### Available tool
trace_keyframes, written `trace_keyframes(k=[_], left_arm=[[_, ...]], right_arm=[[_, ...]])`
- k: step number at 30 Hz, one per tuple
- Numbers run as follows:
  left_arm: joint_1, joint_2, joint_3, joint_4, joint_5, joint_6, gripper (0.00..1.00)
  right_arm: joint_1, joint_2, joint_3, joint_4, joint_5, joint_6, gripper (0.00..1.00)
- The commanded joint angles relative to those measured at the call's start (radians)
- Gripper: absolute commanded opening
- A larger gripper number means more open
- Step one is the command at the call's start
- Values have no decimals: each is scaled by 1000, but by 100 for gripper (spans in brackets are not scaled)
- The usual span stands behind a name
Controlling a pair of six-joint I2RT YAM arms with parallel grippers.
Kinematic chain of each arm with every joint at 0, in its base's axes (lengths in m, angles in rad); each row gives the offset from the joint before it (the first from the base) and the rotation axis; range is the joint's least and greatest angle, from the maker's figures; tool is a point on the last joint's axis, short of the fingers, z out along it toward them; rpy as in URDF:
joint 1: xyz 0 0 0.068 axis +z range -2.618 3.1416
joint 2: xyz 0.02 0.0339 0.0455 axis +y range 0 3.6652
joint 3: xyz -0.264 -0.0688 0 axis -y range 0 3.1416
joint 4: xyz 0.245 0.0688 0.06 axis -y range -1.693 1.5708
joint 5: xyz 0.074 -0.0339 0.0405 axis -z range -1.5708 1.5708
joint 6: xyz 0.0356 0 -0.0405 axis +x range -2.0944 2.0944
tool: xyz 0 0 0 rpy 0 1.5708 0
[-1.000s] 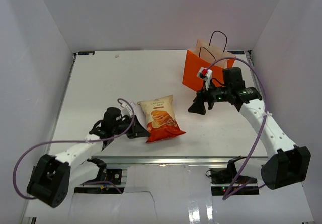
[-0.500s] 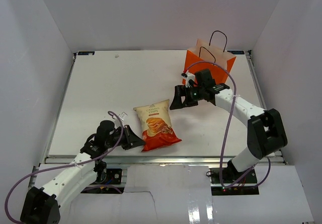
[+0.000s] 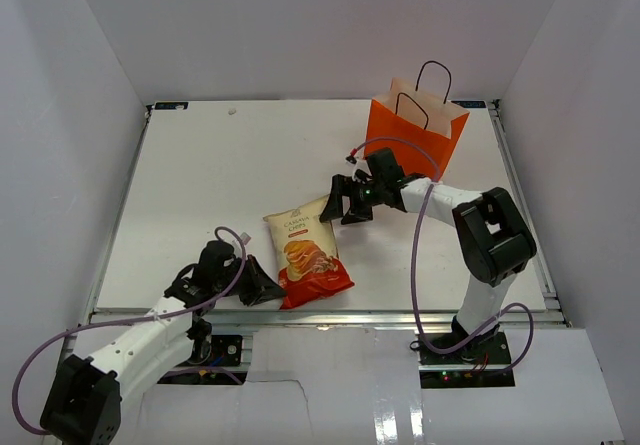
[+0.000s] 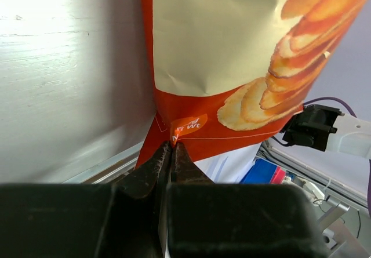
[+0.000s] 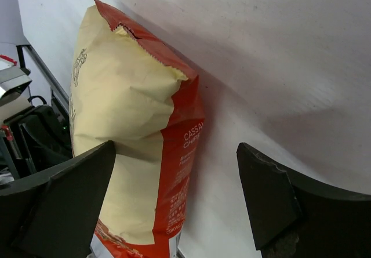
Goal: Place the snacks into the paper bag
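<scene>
Since the left claw [image 4: 173, 146] is clenched on the bottom seam of the puffy orange-and-cream foil chip bag [image 3: 305, 255], you have one end pinned. It's a thin pinch: the left wrist view shows only the seam tab between the fingertips.

The right claw [image 3: 337, 212] is released, fingers spread wide, nothing in it. The chip bag's serrated top end sits right at the mouth of that opening. I can't tell whether it's actually between the fingers or just ahead of them.

Key geometry: the chip bag's long axis runs from the left claw's end away toward the right claw's end, and your two claws come at it from opposite sides, at diagonal corners. It lies print up on the white table [image 3: 220, 165].

The tall upright orange paper bag with black loop handles [image 3: 412, 140] stands just behind the right claw, beside that arm, mouth up. It's well apart from the left claw, with the chip bag between them. The right arm is clearly nearer.

My read: you take the top end with the right, release the left, then carry back to the paper bag.

Risks, my guess:
- The chip bag looks nearly as wide as the paper bag's mouth, so go in end-first.
- The paper bag looks light and nothing braces it, so a side nudge could tip it.
- I can't see inside it.
</scene>
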Motion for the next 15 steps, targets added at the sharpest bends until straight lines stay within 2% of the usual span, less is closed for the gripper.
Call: trace_keyframes(k=[1, 10, 15], left_arm=[[-4, 42, 27, -44, -45, -8, 12], [-6, 77, 35, -49, -60, -7, 12], [-6, 74, 32, -51, -63, -12, 12]], right_arm=[[9, 35, 9, 119, -57, 56, 90], [26, 65, -15, 328, -213, 165, 90], [34, 86, 0, 352, -232, 183, 90]])
